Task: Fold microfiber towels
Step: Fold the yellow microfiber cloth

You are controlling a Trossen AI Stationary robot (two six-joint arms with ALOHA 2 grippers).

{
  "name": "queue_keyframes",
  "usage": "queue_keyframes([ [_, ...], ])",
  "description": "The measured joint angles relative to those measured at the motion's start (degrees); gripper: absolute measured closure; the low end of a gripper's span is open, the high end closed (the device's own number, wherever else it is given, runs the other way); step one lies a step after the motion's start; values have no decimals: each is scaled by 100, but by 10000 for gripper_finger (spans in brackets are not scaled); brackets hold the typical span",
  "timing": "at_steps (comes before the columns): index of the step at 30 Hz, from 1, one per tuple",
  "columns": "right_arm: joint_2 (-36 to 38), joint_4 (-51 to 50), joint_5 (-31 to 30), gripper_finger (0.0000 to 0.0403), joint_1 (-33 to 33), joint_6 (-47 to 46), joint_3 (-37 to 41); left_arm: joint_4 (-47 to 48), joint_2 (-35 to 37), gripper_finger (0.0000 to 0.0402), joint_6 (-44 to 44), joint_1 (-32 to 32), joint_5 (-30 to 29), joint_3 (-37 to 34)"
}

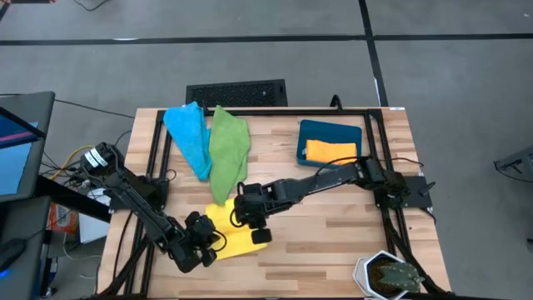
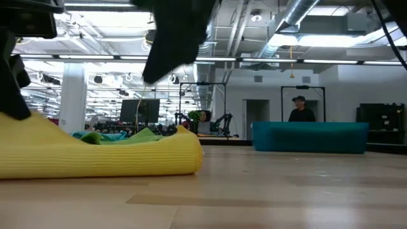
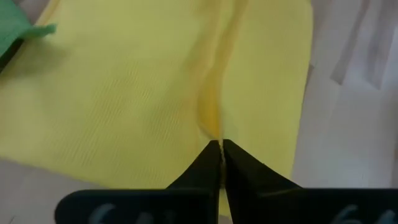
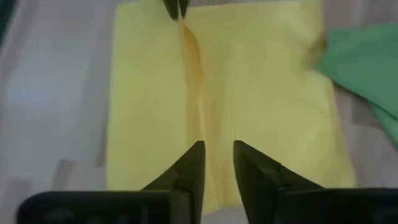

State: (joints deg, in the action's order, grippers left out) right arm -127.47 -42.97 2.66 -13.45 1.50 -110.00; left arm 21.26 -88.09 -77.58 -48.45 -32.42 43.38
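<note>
A yellow towel lies spread on the wooden table, near its front left, with a raised crease running across its middle. My left gripper is shut on that crease at the towel's near-left edge. My right gripper hangs over the opposite edge, open, one finger on each side of the crease. A green towel and a light blue towel lie crumpled at the far left. An orange towel lies in the teal bin. My left gripper pinches the raised crease of the yellow towel between its two fingertips, close to the towel's edge. The fingers slant down onto it. The rest of the towel lies flat on the table, drawn into a low ridge ahead of the fingers. My right gripper does not touch the towel.
A white pot with a plant stands at the near right corner. A black keyboard-like slab lies beyond the table's far edge. Bare wood spreads to the right of the yellow towel. A person stands in the room behind the bin.
</note>
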Motion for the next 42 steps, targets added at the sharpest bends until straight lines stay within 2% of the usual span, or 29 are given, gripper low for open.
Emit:
queue_keyframes([
  [5,-120,631,2,339,11,-2,444,211,0,401,-320,-115,-93,0],
  [8,-171,645,7,368,53,0,691,219,-50,401,-369,-129,-92,0],
  [12,-141,1110,5,393,151,-43,929,163,-155,401,-377,-129,80,1],
  [21,-145,1204,29,371,273,-153,1204,248,-205,401,-420,-157,180,0],
  [28,-146,1337,44,387,273,-153,1556,329,-205,401,-413,-145,203,0],
  [35,-143,1432,44,375,273,-157,1622,362,-205,400,-451,-136,323,-51],
  [42,-143,1516,44,381,273,-157,1627,373,-203,380,-417,-123,430,-50],
])
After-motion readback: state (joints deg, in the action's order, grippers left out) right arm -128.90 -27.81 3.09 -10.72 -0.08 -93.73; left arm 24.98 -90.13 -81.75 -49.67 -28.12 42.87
